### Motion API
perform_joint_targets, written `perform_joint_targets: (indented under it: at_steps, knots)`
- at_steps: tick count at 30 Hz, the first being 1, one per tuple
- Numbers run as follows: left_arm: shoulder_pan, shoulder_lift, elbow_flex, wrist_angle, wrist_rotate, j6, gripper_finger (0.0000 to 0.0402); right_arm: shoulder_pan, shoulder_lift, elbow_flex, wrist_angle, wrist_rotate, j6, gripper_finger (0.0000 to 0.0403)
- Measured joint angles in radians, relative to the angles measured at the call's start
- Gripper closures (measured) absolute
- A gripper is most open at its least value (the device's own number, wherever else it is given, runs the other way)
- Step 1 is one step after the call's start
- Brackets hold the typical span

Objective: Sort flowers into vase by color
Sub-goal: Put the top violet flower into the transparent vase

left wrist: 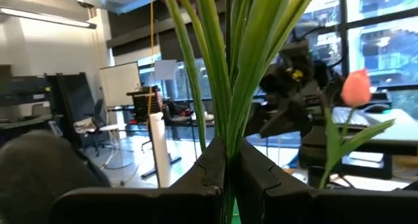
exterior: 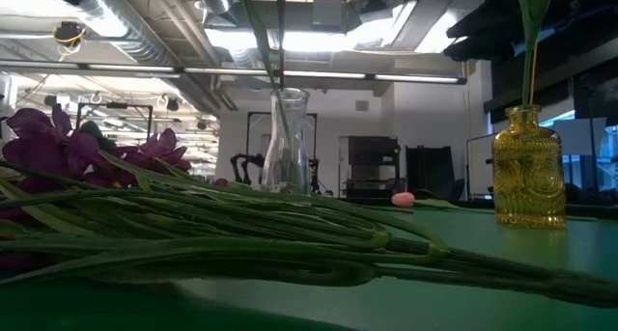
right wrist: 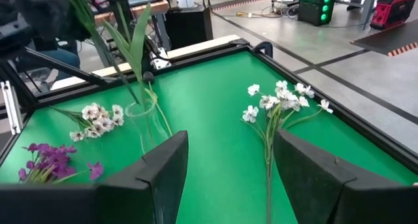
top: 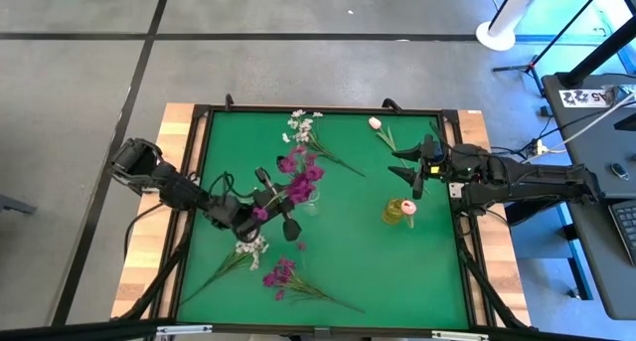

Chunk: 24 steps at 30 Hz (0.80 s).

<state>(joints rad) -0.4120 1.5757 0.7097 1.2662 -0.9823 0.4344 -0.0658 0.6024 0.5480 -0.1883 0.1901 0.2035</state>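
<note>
my left claw (top: 266, 196) is clenched on a purple flower spray (top: 300, 182), its green stems (left wrist: 225, 67) standing up between my fingers (left wrist: 258, 175) over the clear vase (top: 310, 197) at centre frame. my right claw (top: 414, 172) hangs released at right of centre, grasping nothing.

from above i count two vases, the clear one and a yellow vase (top: 396, 211) holding one pink tulip (top: 407, 208). loose on the green mat (top: 378, 266): another pink tulip (top: 376, 124) and a white spray (top: 301, 125) near the top, a second white spray (top: 250, 250) and a second purple spray (top: 281, 274) lower left.

only the low view shows the yellow vase's patterned glass (exterior: 528, 181).
</note>
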Motion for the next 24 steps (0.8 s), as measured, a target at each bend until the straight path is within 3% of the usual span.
perform_joint_targets:
  at_steps: [11,20,24]
  knots:
    - [0.039,0.0,0.0,-0.259,0.005,-0.242,0.0381,0.0,-0.003,0.0,0.004,0.001,0.0,0.0181]
    - [-0.003,0.0,0.0,-0.263,-0.003,-0.187,0.029,0.0,-0.002,0.0,0.004,0.001,0.0,0.0181]
    - [-0.036,0.0,0.0,-0.263,-0.057,-0.147,0.0251,0.0,-0.003,0.0,0.003,0.001,0.0,0.0181]
